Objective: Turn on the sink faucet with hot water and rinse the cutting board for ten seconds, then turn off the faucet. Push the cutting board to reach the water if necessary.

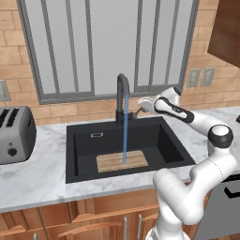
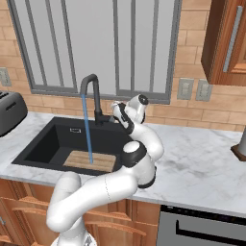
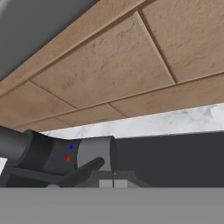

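- Water (image 1: 125, 129) lands on the cutting board (image 1: 122, 161); let it rinse fully.
- Gripper (image 1: 142, 106) sits by the faucet lever (image 3: 83, 171); I cannot tell its opening.

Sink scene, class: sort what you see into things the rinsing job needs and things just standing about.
Job: sink faucet, water, cutting board, sink, claw by the faucet's lever.
Standing about: toaster, window, wall outlets, upper cabinet.
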### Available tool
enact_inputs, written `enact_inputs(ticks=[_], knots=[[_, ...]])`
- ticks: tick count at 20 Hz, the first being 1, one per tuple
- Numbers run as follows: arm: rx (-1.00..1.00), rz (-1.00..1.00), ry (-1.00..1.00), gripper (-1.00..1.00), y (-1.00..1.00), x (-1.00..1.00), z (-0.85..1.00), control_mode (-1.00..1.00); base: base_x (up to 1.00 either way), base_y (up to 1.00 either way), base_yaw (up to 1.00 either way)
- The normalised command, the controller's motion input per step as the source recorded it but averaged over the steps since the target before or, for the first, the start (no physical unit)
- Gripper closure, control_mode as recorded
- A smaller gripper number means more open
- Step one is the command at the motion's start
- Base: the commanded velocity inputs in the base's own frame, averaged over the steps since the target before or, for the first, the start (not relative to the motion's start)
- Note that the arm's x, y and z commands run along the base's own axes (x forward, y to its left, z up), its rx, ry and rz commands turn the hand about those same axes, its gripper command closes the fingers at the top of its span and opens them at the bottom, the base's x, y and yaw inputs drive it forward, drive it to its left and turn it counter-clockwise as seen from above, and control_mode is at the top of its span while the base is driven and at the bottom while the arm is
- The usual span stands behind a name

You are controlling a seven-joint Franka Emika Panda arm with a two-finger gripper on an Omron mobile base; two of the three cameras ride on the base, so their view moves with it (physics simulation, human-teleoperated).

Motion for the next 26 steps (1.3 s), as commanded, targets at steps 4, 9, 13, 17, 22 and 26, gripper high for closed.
enact_inputs(ticks=[4,9,13,17,22,26], knots=[[0.0,0.0,0.0,1.0,0.32,0.0,0.0,-1.0,0.0,0.0,0.0],[0.0,0.0,0.0,1.0,0.37,-0.04,0.0,-1.0,0.0,0.0,0.0],[0.0,0.0,0.0,1.0,0.35,-0.05,-0.01,-1.0,0.0,0.0,0.0],[0.0,0.0,0.0,1.0,0.23,-0.11,-0.08,-1.0,0.0,0.0,0.0],[0.0,0.0,0.0,1.0,0.21,-0.13,-0.08,-1.0,0.0,0.0,0.0],[0.0,0.0,0.0,1.0,0.26,-0.15,-0.03,-1.0,0.0,0.0,0.0]])
